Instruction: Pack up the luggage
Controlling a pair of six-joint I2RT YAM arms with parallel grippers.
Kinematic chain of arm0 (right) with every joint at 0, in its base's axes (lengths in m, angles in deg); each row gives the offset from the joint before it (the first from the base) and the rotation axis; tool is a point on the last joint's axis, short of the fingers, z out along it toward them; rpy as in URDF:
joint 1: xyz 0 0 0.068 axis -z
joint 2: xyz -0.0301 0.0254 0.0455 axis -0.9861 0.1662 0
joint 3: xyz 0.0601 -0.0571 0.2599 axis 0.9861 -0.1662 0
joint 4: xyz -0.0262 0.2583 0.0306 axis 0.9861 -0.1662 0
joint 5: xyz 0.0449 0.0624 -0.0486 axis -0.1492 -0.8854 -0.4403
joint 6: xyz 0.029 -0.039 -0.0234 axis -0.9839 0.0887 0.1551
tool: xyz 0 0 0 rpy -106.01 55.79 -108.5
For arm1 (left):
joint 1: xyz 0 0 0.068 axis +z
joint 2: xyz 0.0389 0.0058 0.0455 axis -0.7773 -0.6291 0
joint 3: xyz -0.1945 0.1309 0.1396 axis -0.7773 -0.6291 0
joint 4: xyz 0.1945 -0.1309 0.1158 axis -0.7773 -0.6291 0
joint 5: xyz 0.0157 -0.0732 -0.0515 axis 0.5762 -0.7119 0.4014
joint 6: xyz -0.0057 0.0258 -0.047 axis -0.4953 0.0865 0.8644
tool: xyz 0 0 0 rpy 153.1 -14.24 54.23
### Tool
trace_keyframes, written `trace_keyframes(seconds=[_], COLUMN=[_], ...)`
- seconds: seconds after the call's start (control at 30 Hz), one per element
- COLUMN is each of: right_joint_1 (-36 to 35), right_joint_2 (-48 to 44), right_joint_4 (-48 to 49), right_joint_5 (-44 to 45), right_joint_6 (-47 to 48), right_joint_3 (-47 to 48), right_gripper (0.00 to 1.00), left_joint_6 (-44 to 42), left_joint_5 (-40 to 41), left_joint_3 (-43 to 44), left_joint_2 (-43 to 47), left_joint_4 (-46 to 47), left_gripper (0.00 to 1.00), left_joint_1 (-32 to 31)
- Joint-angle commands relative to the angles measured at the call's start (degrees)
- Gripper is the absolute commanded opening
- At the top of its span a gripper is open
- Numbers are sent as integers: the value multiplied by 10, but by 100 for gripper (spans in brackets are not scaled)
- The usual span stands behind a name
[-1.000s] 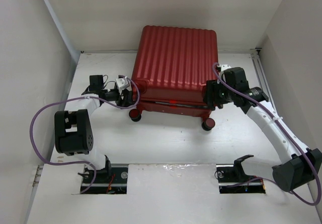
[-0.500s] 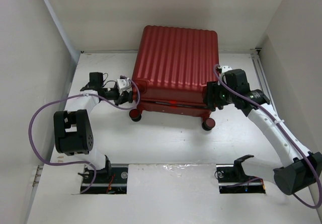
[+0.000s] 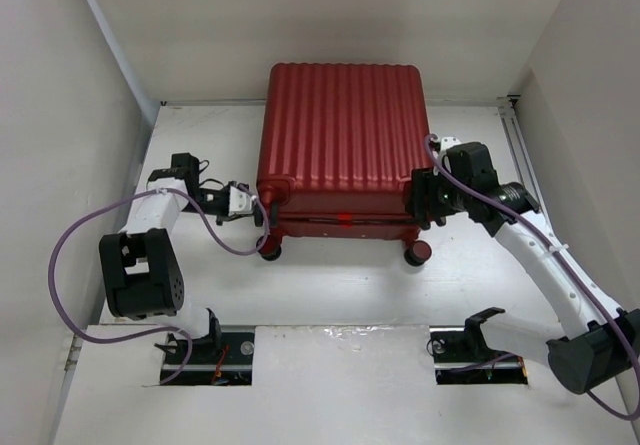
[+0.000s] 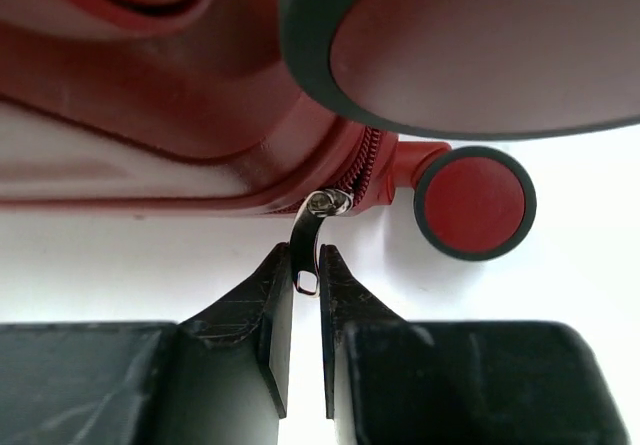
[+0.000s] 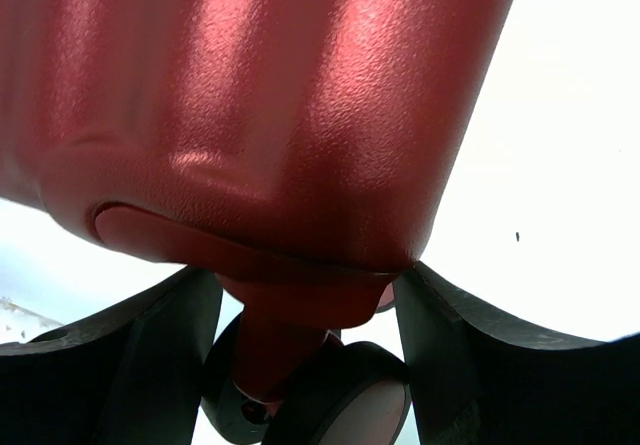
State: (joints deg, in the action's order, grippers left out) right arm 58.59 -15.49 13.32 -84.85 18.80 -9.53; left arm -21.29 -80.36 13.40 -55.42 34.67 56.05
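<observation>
The luggage (image 3: 340,135) is a dark-red ribbed suitcase lying flat with its shell shut, wheels toward me. My left gripper (image 3: 247,203) is at its front left corner. In the left wrist view, the left gripper (image 4: 307,270) is shut on the metal zipper pull (image 4: 305,235), which hangs from the zip beside a small red wheel (image 4: 475,203). My right gripper (image 3: 424,197) is at the front right corner. In the right wrist view, its fingers (image 5: 455,350) clasp the red wheel mount (image 5: 300,310) from both sides, with the dark wheel (image 5: 340,400) below.
White walls close in the table at the back and on both sides. A metal rail (image 3: 520,150) runs along the right edge. Purple cables (image 3: 85,225) loop off both arms. Two cut-outs (image 3: 210,355) hold the arm bases at the near edge.
The suitcase has shifted toward me and sits squarer. My left gripper has moved nearer and slightly left, and has closed on the zipper pull. My right gripper has stayed on the right corner.
</observation>
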Motion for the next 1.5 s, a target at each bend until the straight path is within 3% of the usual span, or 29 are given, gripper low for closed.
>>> trace_keyframes(seconds=[0.0,0.23,0.37,0.6,0.77,0.87,0.9,0.93,1.03,1.13,1.17,1.27,1.4,1.47], right_joint_1=[-34,-39,-39,-100,-180,-209,-209,-217,-239,-260,-271,-302,-316,-316], right_joint_2=[-24,-24,-30,-37,-60,-67,-73,-81,-126,-132,-132,-93,-43,-21], right_joint_4=[51,56,49,18,83,68,37,19,-73,-94,-94,-108,-140,-80], right_joint_5=[-72,-52,-33,31,44,64,86,101,169,186,176,150,181,136], right_joint_6=[-27,-52,-64,-107,-173,-171,-171,-162,-146,-119,-104,-57,-20,49], right_joint_3=[10,5,5,20,-34,-47,-47,-30,24,65,81,109,141,147], right_gripper=[0,0,0,0,0,20,26,47,70,86,100,100,100,100], left_joint_6=[-141,-186,-175,54,151,275,275,286,271,251,251,256,251,226], left_joint_5=[-40,30,14,-54,-72,-65,-57,-52,-63,-69,-69,-53,-17,-3], left_joint_3=[-10,-17,-5,13,-32,-40,-45,-52,-62,-68,-75,-82,-99,-105], left_joint_2=[46,64,69,87,153,172,172,178,191,204,216,230,248,248], left_joint_4=[-195,-195,-189,-191,-162,-83,-83,-74,-97,-108,-108,-100,-86,-92], left_gripper=[0,0,0,0,0,0,0,0,0,0,0,0,0,0], left_joint_1=[-1,-34,-34,-39,-47,-52,-52,-52,-28,-28,-28,-28,-28,-28])
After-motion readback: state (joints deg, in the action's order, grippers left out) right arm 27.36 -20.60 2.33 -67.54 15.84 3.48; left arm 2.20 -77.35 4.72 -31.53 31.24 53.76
